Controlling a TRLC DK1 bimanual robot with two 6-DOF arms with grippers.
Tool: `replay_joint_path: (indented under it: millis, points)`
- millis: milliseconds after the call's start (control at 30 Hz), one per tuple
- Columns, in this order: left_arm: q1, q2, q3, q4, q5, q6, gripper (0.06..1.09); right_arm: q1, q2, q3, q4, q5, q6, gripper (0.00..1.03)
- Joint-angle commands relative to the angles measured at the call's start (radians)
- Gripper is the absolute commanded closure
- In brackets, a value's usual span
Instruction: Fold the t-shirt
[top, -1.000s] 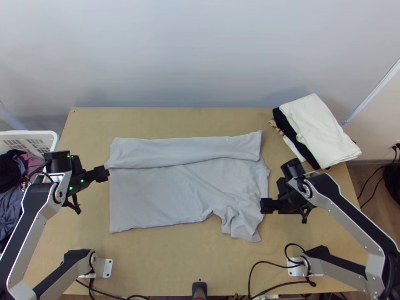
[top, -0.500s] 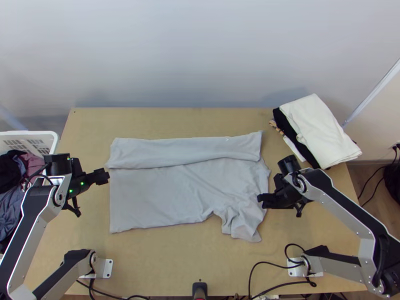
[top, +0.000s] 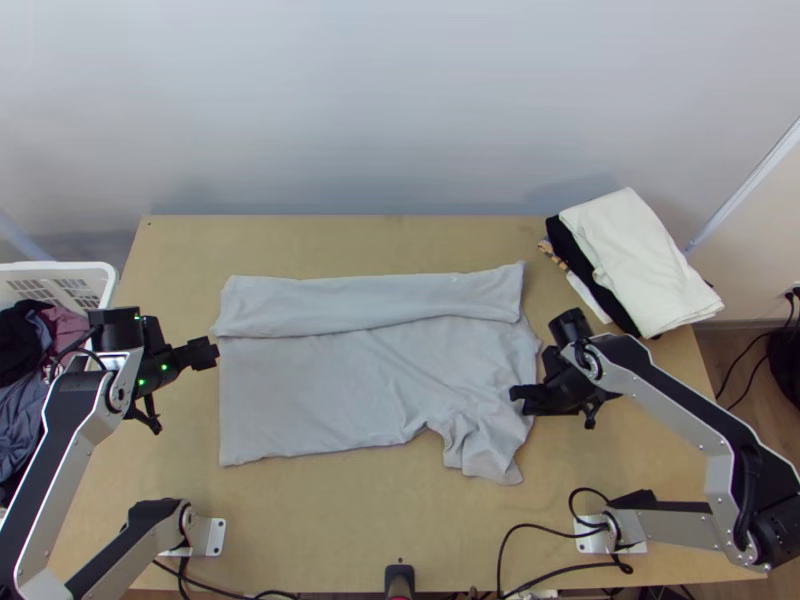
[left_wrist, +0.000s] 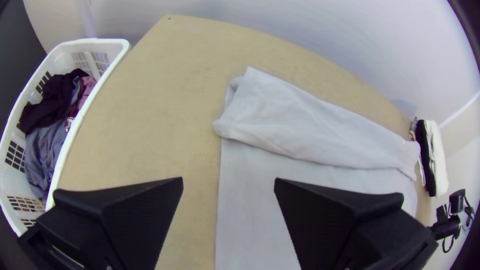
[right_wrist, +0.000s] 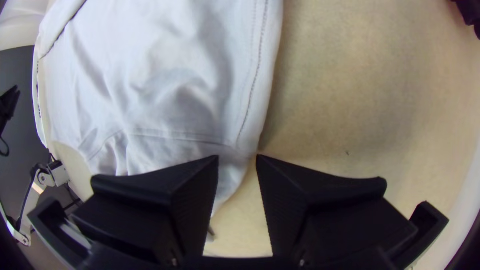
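A light grey cloth t-shirt (top: 320, 390) lies on the wooden table (top: 330, 530), far side folded over. The black left gripper (top: 217, 352) and black right gripper (top: 514, 393) have their fingers apart, a shirt edge showing between each pair.

White-silver links (top: 63, 452) with black inlays; black joints (top: 773, 527), green lights (top: 141, 381), dark cables (top: 83, 350).

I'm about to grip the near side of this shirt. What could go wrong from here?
The open right tool has only the shirt's edge between its fingers, so closing might catch little cloth and slip off.
The near sleeve lies rumpled; folding it over now could trap creases.
The left tool is open and holds nothing, so a pull by the right alone may skew the shirt and disturb the folded far strip.
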Motion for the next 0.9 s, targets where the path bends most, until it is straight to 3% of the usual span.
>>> replay_joint_path:
  millis: [0,67,233,567,800,867]
  points:
    - [0.004,0.000,-0.015,-0.018,0.007,0.029,0.19,0.013,0.018,-0.029,0.005,0.002,0.009,0.68]
    - [0.004,0.000,-0.016,-0.022,0.009,0.033,0.19,0.019,0.022,-0.034,0.007,0.009,0.009,0.71]
    - [-0.006,0.000,-0.019,-0.058,0.009,0.079,0.19,0.033,0.007,-0.057,0.062,0.035,0.007,0.99]
    - [-0.057,0.017,-0.041,-0.427,0.009,0.476,0.20,0.044,-0.019,-0.060,0.062,0.055,0.009,1.00]
    - [-0.117,0.071,-0.128,-0.493,0.007,0.544,0.20,0.058,-0.019,-0.045,0.062,0.058,0.010,1.00]
    - [-0.124,0.094,-0.140,-0.475,0.007,0.553,0.29,0.058,-0.019,-0.043,0.062,0.060,0.009,1.00]
